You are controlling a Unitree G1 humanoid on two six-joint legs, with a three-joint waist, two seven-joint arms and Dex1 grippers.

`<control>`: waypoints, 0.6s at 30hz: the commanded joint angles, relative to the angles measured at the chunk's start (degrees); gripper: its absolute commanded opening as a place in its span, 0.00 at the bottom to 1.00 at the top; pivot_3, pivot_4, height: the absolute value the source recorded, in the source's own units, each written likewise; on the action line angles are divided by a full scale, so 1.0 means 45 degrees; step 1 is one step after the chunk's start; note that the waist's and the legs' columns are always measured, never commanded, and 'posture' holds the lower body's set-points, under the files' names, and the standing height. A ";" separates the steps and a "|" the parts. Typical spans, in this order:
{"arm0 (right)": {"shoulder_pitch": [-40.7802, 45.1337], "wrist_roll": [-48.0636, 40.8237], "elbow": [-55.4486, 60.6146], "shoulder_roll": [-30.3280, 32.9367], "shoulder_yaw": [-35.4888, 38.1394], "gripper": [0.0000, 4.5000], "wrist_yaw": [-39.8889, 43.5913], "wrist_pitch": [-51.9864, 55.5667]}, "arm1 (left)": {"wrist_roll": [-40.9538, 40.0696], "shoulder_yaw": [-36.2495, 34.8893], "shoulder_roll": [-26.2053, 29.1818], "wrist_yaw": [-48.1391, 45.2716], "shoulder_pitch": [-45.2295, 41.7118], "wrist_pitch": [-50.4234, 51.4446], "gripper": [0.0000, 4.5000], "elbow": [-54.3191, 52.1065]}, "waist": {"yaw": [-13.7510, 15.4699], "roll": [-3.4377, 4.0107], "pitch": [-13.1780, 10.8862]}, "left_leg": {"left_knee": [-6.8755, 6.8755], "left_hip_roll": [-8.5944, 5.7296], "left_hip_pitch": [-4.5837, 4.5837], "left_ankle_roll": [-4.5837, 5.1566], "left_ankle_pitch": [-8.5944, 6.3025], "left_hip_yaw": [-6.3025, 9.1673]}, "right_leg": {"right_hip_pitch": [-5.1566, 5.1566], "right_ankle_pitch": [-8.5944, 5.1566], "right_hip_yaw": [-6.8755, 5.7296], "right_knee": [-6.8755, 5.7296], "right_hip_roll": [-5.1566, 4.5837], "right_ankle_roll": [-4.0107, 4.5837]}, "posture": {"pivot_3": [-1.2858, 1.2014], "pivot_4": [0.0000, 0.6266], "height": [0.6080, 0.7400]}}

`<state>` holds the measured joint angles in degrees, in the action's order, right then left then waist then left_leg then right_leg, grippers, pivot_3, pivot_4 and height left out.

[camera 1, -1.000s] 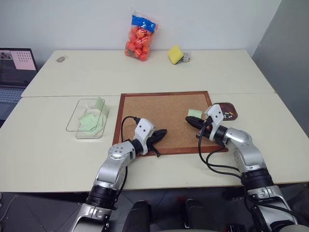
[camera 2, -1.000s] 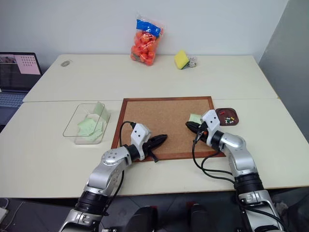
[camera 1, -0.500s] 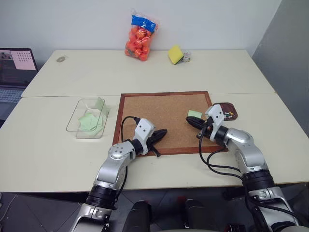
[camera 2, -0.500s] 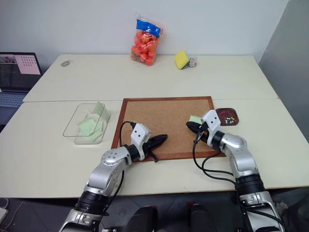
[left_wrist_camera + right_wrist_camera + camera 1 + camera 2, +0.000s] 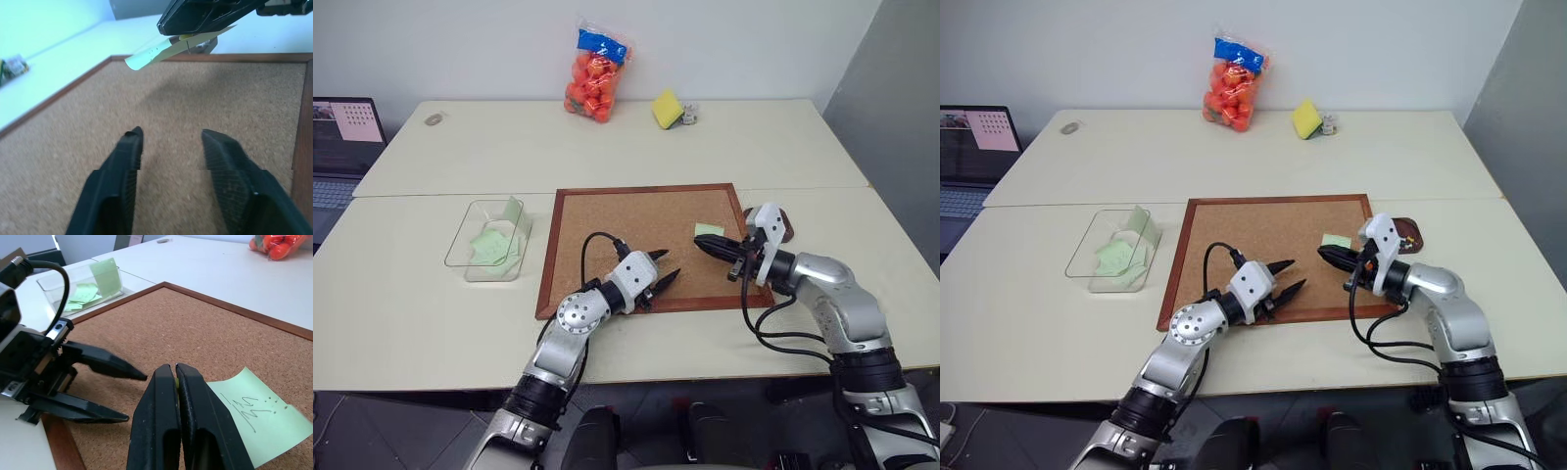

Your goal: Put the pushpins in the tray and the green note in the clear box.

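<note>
The right end effector (image 5: 175, 382), clamped shut, holds something tiny stuck through the pale green paper note (image 5: 254, 416). The left end effector (image 5: 1285, 277), spread wide, points across the wood-framed corkboard (image 5: 1263, 220) toward it.

Corkboard (image 5: 636, 235), sponge (image 5: 668, 110), bagged oranges (image 5: 595, 80), laptop (image 5: 340, 137).

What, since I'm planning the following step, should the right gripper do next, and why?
Probably hold still while the left gripper takes the green note off the pin, then carry the pin to the tray: the right gripper is shut on what looks like a yellowish pushpin stuck through the green note, lifted off the corkboard, and the left gripper stands open nearby.
</note>
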<state>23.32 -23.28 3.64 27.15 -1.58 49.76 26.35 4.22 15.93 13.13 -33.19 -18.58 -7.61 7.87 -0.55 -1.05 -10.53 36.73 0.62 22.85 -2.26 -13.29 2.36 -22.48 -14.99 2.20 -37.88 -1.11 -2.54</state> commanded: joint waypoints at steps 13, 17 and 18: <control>0.0151 -0.0841 0.1119 0.0775 -0.0352 0.00 0.1369 0.0860 | 0.1753 0.0674 0.1495 -0.0260 -0.1666 -0.4721 1.00 0.1931 | 0.0006 -0.0004 -0.0002 | 0.0000 0.0001 0.0011 0.0000 0.0000 -0.0005 | -0.0016 0.0000 0.0003 -0.0001 0.0003 0.0000 | 0.52 0.24 1.00; 0.0238 -0.0925 0.1228 0.0819 -0.0535 0.00 0.1585 0.1079 | 0.1927 0.0811 0.1521 -0.0261 -0.2098 -0.5318 1.00 0.2300 | 0.0016 -0.0004 -0.0002 | 0.0002 0.0000 0.0014 0.0000 0.0000 -0.0006 | -0.0019 0.0001 0.0002 -0.0005 0.0002 0.0001 | 0.52 0.24 1.00; 0.0260 -0.0935 0.1264 0.0836 -0.0579 0.00 0.1637 0.1135 | 0.1969 0.0831 0.1527 -0.0266 -0.2222 -0.5426 1.00 0.2387 | 0.0016 -0.0005 -0.0003 | 0.0002 -0.0001 0.0016 0.0000 0.0000 -0.0006 | -0.0019 0.0001 0.0002 -0.0005 0.0002 0.0001 | 0.52 0.24 1.00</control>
<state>23.64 -26.05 6.55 30.33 -3.79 55.90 30.90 12.68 19.50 20.05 -34.48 -26.86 -29.68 18.82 -0.48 -1.08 -10.54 36.74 0.61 22.93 -2.25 -13.29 2.33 -22.57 -14.98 2.21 -37.90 -1.10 -2.53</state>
